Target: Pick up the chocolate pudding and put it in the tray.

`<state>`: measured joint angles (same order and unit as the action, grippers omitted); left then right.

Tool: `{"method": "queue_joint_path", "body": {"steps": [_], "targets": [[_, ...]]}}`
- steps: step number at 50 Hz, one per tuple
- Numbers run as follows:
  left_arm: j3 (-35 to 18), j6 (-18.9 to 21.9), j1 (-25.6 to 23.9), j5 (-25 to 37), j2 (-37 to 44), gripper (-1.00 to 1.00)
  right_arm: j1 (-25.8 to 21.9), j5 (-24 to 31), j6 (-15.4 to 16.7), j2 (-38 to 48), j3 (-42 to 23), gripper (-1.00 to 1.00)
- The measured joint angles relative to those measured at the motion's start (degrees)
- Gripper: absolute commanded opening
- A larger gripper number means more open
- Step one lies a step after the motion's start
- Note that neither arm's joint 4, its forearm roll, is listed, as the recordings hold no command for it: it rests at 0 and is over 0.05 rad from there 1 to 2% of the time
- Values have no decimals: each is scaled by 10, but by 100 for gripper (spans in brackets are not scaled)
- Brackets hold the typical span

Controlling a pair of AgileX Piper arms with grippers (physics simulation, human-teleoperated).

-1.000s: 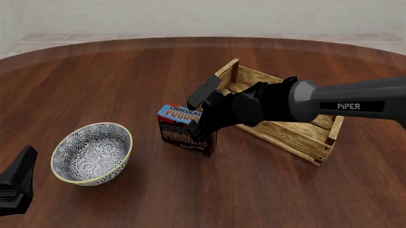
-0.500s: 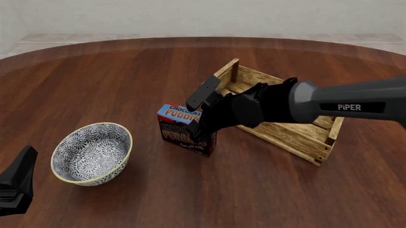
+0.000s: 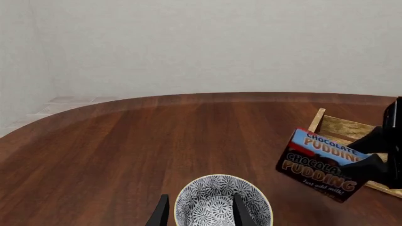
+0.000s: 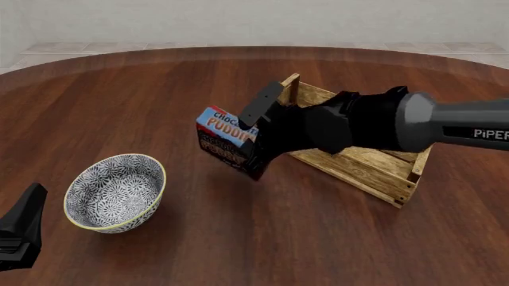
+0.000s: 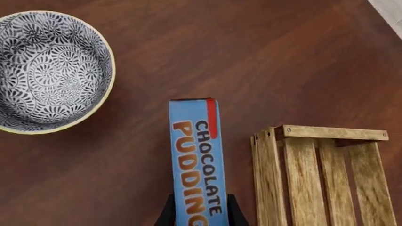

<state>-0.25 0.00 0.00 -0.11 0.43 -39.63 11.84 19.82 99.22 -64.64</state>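
1. Nearest the camera in the front view, the left gripper sits at the lower left edge, low over the desk; its fingers stand apart with nothing between them, released, and its wrist view looks straight over the bowl.
2. Just beyond it, the blue-and-white patterned bowl stands upright on the desk, well apart from the carton and the crate. The right wrist view shows its inside, with nothing in it.
3. Farther in, near the middle of the desk, the chocolate pudding hangs clear of the wood — its shadow lies on the desk below it. The carton is tilted, its blue top band turned up and toward the left, the dark front panel facing the camera.
4. The right gripper is clenched on the chocolate pudding: one finger shows above the carton's right end, the other below it. In the right wrist view the black fingertips press against both long sides of the blue band.
5. Farthest back, to the right of the carton, the tray rests on the desk at an angle, its near end board just beside the held carton. The carton is outside the tray, to its left — not over the slats.
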Motion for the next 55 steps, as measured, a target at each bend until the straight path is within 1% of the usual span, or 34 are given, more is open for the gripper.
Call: {"method": "queue_joint_path", "body": {"steps": [12,22,32,47,55], "targets": [[0,0,0,0,0,100,11,35,22,-68,-3,-100],[0,0,0,0,0,100,30,73,48,-112,-16,-100],[0,0,0,0,0,100,58,105,74,-147,-28,-100],[0,0,0,0,0,100,105,136,106,-186,-36,-100],[0,0,0,0,0,100,138,141,123,-192,-35,-100]]}}
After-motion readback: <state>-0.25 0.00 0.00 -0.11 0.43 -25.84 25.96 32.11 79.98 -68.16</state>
